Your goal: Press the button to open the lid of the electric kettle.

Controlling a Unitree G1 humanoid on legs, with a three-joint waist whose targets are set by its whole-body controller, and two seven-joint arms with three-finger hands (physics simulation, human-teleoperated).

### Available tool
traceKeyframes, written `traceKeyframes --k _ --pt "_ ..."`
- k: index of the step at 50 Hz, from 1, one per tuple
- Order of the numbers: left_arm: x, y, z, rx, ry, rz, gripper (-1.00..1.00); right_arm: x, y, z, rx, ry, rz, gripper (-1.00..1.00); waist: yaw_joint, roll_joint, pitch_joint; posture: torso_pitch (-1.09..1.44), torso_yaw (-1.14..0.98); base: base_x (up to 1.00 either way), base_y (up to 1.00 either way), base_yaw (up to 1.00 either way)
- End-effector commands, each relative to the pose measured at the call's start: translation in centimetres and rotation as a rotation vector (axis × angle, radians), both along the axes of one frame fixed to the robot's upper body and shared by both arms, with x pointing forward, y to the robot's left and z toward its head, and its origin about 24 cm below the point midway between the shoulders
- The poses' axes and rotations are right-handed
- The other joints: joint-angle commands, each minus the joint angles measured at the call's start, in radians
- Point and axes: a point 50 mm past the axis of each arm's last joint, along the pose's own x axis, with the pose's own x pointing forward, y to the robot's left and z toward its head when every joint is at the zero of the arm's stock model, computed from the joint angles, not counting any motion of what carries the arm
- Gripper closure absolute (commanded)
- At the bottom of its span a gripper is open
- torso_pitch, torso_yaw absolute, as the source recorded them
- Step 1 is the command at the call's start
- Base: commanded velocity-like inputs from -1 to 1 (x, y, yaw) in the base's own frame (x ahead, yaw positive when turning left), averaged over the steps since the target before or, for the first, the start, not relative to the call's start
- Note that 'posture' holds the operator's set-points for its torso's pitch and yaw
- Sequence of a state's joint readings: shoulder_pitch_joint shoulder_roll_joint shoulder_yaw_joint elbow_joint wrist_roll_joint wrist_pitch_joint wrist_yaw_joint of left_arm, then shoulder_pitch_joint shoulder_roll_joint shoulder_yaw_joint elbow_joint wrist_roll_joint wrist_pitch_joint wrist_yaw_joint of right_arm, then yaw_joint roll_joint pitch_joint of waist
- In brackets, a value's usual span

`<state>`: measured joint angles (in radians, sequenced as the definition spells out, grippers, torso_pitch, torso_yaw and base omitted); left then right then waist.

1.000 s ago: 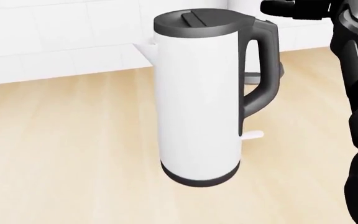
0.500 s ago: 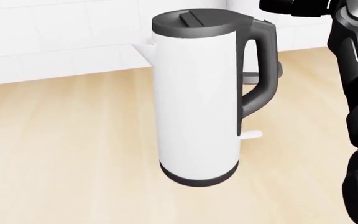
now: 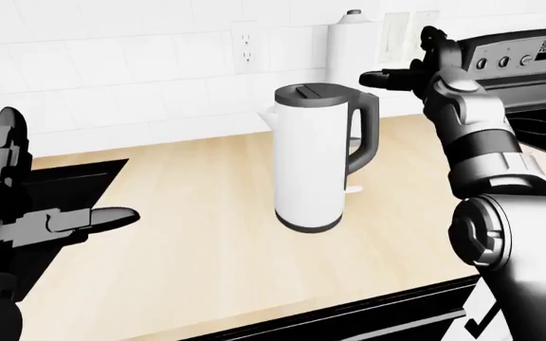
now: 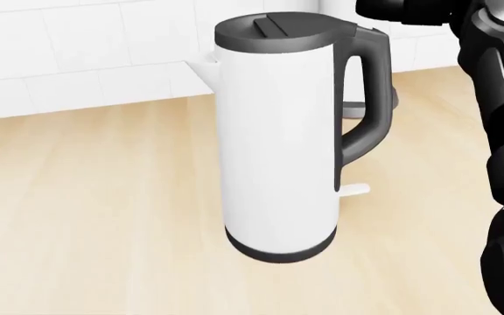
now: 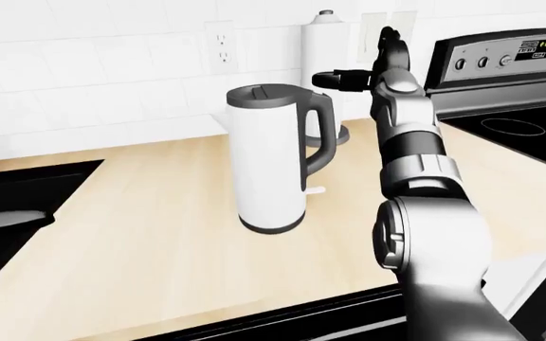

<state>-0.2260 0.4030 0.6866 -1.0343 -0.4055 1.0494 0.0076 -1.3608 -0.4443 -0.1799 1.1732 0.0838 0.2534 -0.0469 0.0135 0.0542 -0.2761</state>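
The electric kettle [image 4: 278, 144] stands upright on the wooden counter, with a white body, a spout on the left and a dark handle [image 4: 368, 98] on the right. Its dark lid [image 4: 278, 29] lies flat and shut, and the rectangular button [image 4: 274, 25] sits on top of it. My right hand [image 3: 379, 77] hovers open just right of the lid, level with the top of the handle; its fingers [image 5: 334, 78] point left toward the kettle without touching it. My left hand [image 3: 88, 220] is held open low at the left, far from the kettle.
A black sink [image 3: 69, 177] is set into the counter at the left. A stove [image 5: 519, 121] with a control panel stands at the right. A paper towel roll [image 5: 328, 42] stands behind the kettle by the tiled wall. The counter's near edge [image 3: 349, 312] runs along the bottom.
In the head view my right hand has crept slightly left toward the kettle's lid. The kettle has stayed in place and its lid remains shut.
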Motion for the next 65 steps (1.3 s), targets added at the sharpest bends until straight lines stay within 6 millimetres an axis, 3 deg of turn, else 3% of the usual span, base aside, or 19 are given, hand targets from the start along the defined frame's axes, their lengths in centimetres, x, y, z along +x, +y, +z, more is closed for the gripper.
traceKeyframes --k 1,37,65 --pt "-0.2 -0.2 0.8 0.026 -0.052 0.0 -1.0 -0.2 0.3 3.1 -0.014 -0.112 0.015 -1.0 0.0 -0.001 -0.008 -0.43 0.0 0.0 0.0 0.0" --pt "-0.3 -0.2 1.0 0.026 -0.055 0.0 -1.0 -0.2 0.6 2.8 0.047 -0.035 0.159 -1.0 -0.002 0.002 -0.008 -0.43 0.0 0.0 0.0 0.0" --pt "-0.4 -0.1 0.9 0.028 -0.054 0.0 -1.0 -0.2 0.2 1.3 0.029 -0.004 0.15 -1.0 0.0 0.0 -0.01 -0.43 0.0 0.0 0.0 0.0"
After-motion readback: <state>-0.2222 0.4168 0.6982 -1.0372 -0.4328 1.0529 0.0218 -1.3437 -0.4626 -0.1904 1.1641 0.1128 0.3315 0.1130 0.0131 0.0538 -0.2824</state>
